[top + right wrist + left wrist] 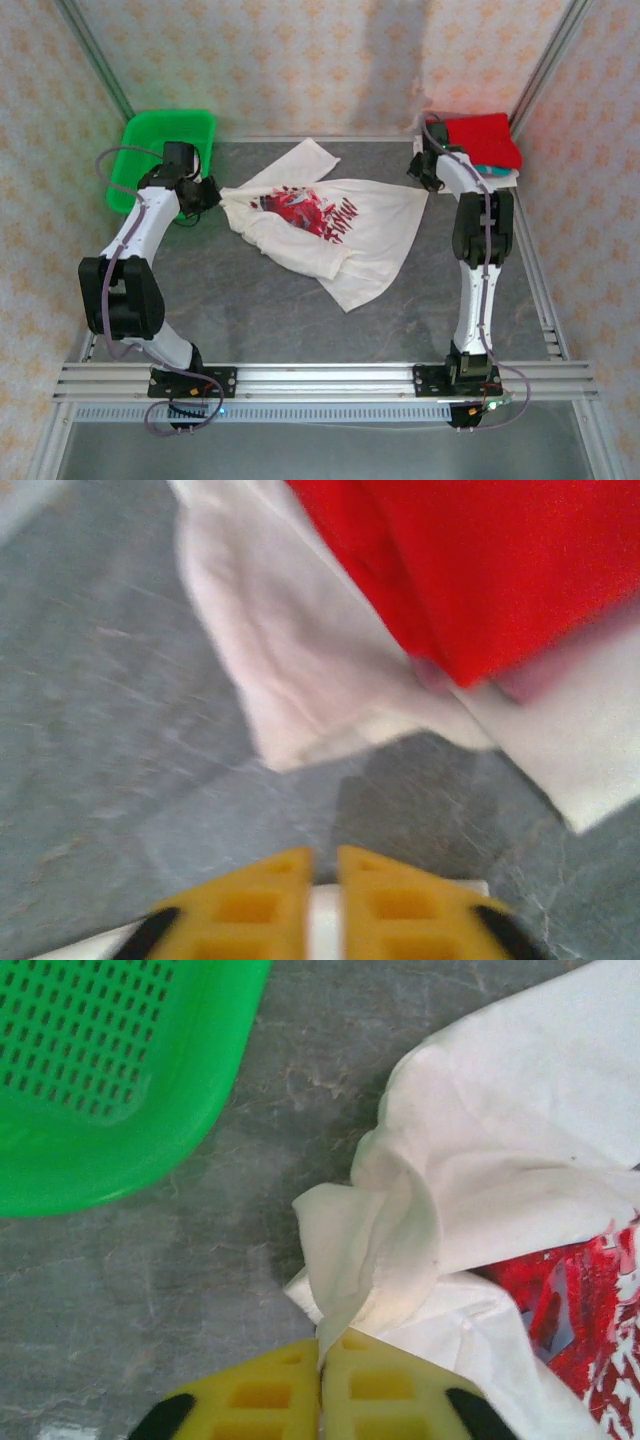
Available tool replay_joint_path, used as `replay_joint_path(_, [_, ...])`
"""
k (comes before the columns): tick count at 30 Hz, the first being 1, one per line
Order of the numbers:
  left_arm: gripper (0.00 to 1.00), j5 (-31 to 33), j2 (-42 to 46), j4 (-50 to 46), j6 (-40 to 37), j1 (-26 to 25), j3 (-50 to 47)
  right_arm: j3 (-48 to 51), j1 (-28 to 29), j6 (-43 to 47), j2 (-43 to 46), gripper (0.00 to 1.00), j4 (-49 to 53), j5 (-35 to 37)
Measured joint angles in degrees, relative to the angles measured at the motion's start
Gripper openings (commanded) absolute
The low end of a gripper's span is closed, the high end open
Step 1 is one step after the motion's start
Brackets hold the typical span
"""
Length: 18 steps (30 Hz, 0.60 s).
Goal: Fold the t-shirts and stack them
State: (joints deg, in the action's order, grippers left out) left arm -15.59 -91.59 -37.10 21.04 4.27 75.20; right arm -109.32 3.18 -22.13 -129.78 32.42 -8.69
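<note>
A cream-white t-shirt with a red splatter graphic lies spread across the middle of the table. At its left edge, my left gripper is shut on a bunched fold of that t-shirt, and the yellow fingertips meet on the cloth. My right gripper is at the shirt's right corner. In the right wrist view the gripper has its jaws a narrow gap apart, with white cloth showing through the gap. A stack of folded t-shirts, red on top, sits at the back right.
A green mesh basket stands at the back left, close to my left gripper, its rim just beyond the cloth. The red folded shirt and a white one under it lie just ahead of the right fingers. Patterned walls enclose the table.
</note>
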Motion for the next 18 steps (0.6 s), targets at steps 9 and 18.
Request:
replay_joint_path(9, [0.57, 10.21, 5.86, -1.25, -1.55, -6.84, -1.49, 25.64, 3.85, -0.44, 22.67, 0.48, -4.39, -2.91])
replay_joint_path(18, [0.62, 12.33, 6.6, 0.2, -5.79, -33.16, -0.98, 56.54, 11.69, -3.76, 45.42, 0.5, -8.48, -5.14])
